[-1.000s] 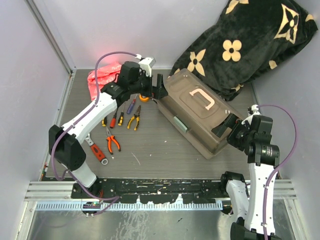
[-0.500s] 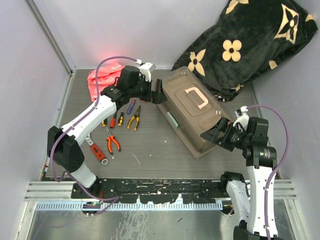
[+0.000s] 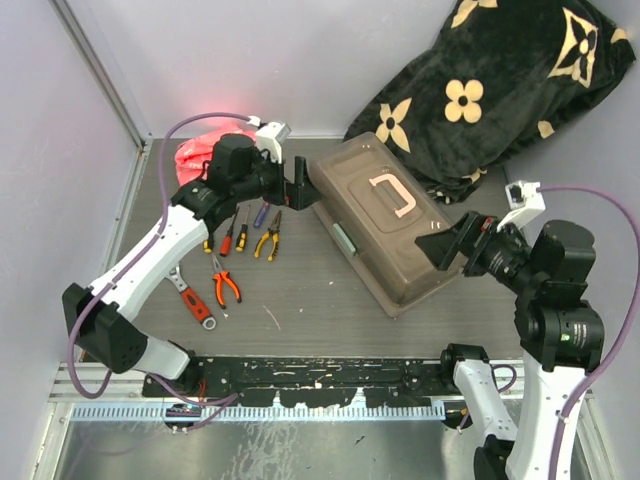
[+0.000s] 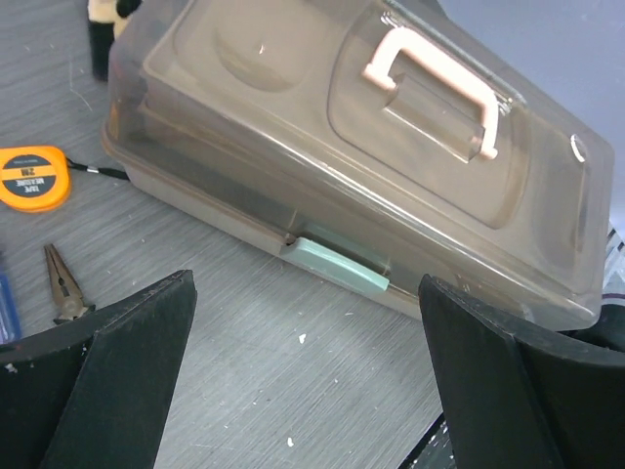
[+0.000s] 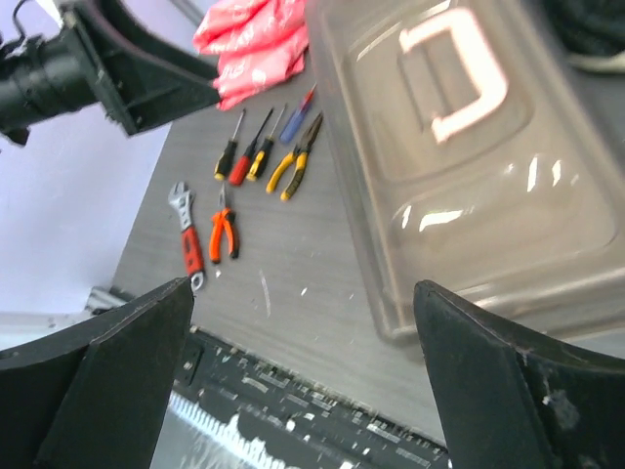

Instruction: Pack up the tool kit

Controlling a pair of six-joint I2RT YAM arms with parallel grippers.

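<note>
Lying closed and slantwise on the surface (image 3: 300,300), the toolbox (image 3: 385,225) is sitting between the left gripper (image 3: 298,186) and the right gripper (image 3: 442,246), both gaping wide and holding nothing. Pliers (image 3: 226,287), screwdrivers (image 3: 235,235) and a wrench (image 3: 192,300) are lying loose to its left.

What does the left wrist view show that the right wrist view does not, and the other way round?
Only the left wrist view: the orange tape measure and the pale green latch on the toolbox. Only the right wrist view: the wrench, the orange pliers and the red bag. Both: the closed toolbox with its beige handle.
</note>
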